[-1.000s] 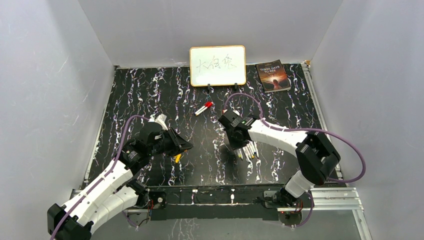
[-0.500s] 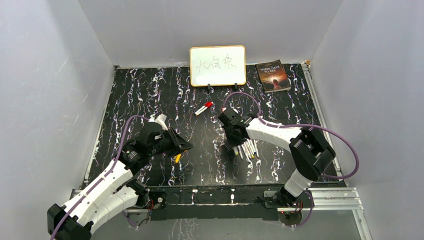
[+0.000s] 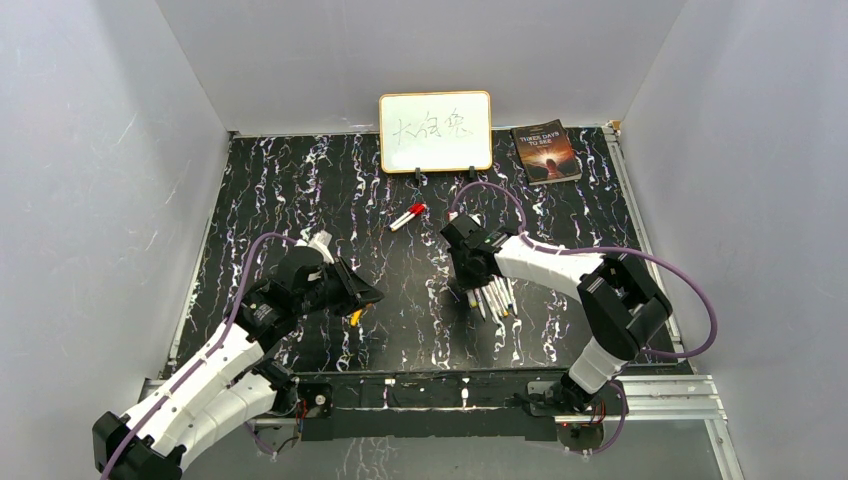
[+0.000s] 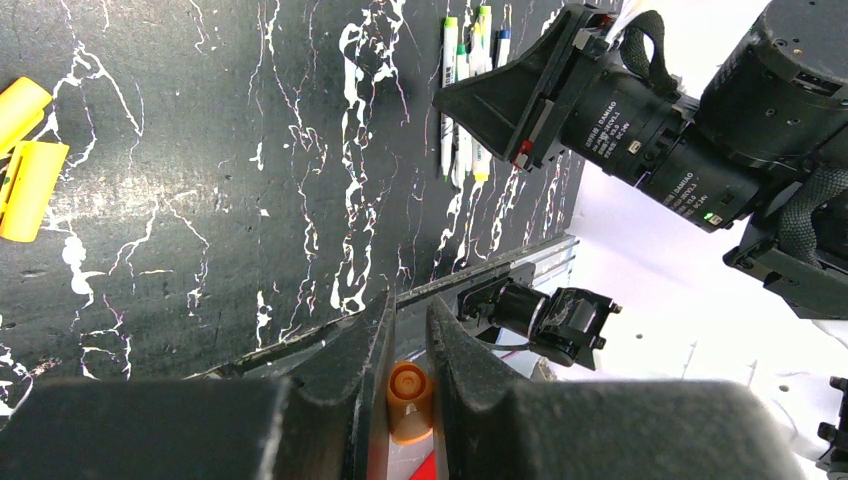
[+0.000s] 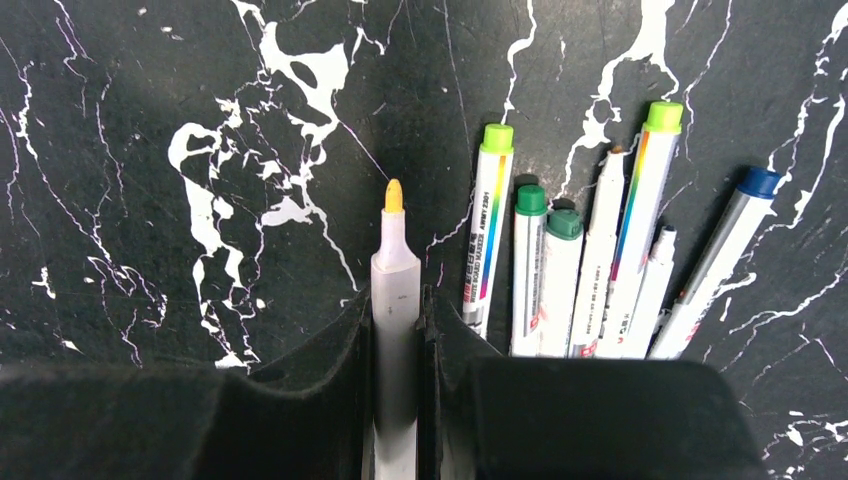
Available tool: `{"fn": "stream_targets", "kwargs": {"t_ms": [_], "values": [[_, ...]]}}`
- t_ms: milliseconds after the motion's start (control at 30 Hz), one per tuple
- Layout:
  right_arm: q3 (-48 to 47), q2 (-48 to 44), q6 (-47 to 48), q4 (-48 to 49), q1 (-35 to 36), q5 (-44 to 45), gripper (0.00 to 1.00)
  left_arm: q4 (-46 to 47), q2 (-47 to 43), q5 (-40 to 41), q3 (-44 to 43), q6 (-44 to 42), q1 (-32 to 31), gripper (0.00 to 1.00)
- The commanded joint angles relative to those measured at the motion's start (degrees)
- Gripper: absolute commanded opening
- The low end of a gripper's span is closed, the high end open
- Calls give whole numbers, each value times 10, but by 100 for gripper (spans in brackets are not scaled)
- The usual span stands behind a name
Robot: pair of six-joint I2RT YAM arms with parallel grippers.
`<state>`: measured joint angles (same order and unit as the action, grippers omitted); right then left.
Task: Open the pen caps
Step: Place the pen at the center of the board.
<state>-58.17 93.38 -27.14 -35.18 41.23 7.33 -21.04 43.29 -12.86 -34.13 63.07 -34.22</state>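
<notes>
Cap (image 4: pixel 408 395) in left gripper (image 4: pixel 408 312), wrist view only.

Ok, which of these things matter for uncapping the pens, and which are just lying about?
Part of the job: yellow-tipped pen in right gripper; orange cap in left gripper; row of pens; two red-capped pens; loose yellow caps.
Lying about: whiteboard; book.

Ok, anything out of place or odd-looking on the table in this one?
Only one thing: two red-capped pens lie side by side mid-table, apart from the row of pens beside the right gripper. Two yellow caps lie loose near the left gripper; nothing looks spilled or damaged.
</notes>
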Motion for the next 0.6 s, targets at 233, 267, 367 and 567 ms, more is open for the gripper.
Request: {"fn": "stream_targets", "kwargs": {"t_ms": [233,267,367,567], "values": [[20,13,1,38,-12,0,0,-10,-10,-7,-10,-4,3,4],[21,14,2,39,-13,0,0,-9,-11,-7,-9,-3,3,4],[25,15,3,41,-16,-2,0,-10,-12,-6,-9,-4,3,4],[27,18,4,45,-18,-5,4,-9,-10,-6,-9,-4,3,4]]}}
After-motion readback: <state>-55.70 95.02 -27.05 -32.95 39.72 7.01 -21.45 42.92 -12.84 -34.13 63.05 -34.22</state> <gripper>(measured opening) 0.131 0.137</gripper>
